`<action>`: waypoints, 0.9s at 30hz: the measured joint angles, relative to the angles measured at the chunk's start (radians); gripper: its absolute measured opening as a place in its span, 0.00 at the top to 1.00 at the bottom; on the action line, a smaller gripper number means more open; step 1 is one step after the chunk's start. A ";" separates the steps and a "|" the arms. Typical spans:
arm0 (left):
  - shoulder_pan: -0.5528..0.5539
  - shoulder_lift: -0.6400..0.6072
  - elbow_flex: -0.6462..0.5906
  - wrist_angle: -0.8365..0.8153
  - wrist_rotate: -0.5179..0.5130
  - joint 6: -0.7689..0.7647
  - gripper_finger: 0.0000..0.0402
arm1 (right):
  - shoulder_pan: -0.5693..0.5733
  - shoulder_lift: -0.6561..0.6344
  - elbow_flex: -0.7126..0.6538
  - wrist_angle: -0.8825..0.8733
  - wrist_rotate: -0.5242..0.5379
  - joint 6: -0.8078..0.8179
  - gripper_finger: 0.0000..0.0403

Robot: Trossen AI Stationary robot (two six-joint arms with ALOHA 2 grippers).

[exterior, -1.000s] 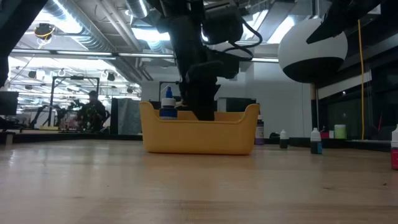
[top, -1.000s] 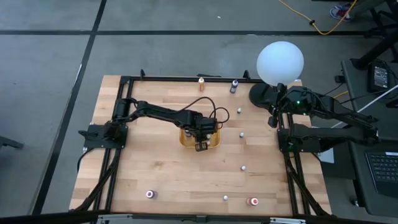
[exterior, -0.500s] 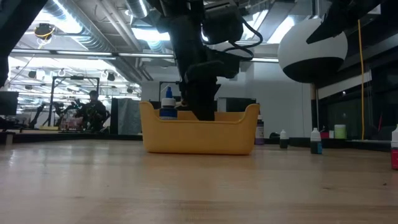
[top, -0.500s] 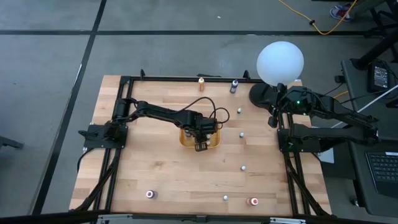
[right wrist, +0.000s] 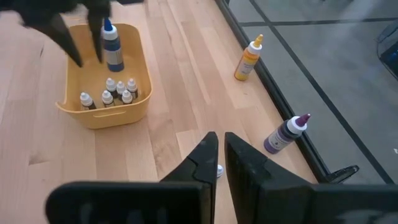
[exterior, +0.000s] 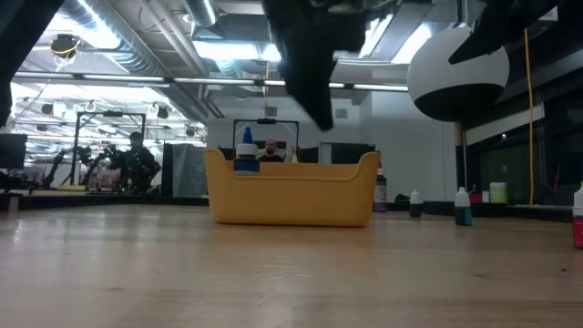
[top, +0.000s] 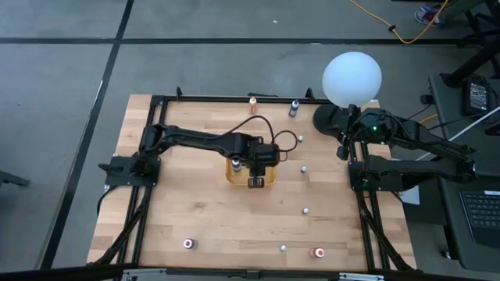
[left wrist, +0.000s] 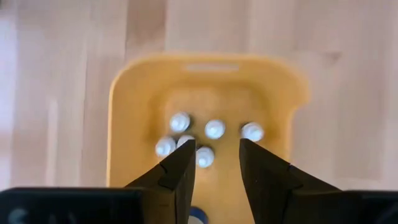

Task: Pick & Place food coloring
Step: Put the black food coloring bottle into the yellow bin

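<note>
Your left gripper is hanging above the yellow tray with its two fingers spread apart and nothing between them, so it's open and empty. In the left wrist view you're looking straight down past those fingers into the tray, where six small white-capped food coloring bottles sit clustered together on the tray floor, well below the fingertips. The right wrist view shows the same bunch huddled in one end of the tray, with a taller blue-capped bottle standing upright near the other end; you can also spot that blue cap poking above the tray wall in the low view. Out on the wooden table more little bottles are scattered: a few whitish ones to the right of the tray, and a red one near the front edge. An orange bottle and a purple one lie by the table's far rail. Your right gripper is parked off at the right side near the white globe lamp, fingers pinched closed on nothing.
</note>
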 joint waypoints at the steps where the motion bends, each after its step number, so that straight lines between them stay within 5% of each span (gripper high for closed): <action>1: -0.010 0.000 0.025 -0.010 0.004 0.022 0.71 | 0.000 0.000 0.000 0.000 0.000 0.000 0.92; 15: -0.176 0.000 0.213 -0.032 0.056 0.163 0.73 | 0.000 0.000 0.000 0.000 0.000 -0.004 0.92; 20: -0.223 -0.002 0.213 -0.134 -0.049 0.088 0.74 | 0.000 0.000 0.000 0.044 -0.004 0.016 0.92; 27: -0.232 -0.113 0.197 -0.354 -0.172 0.001 0.78 | 0.023 -0.001 0.000 0.158 -0.199 0.023 0.92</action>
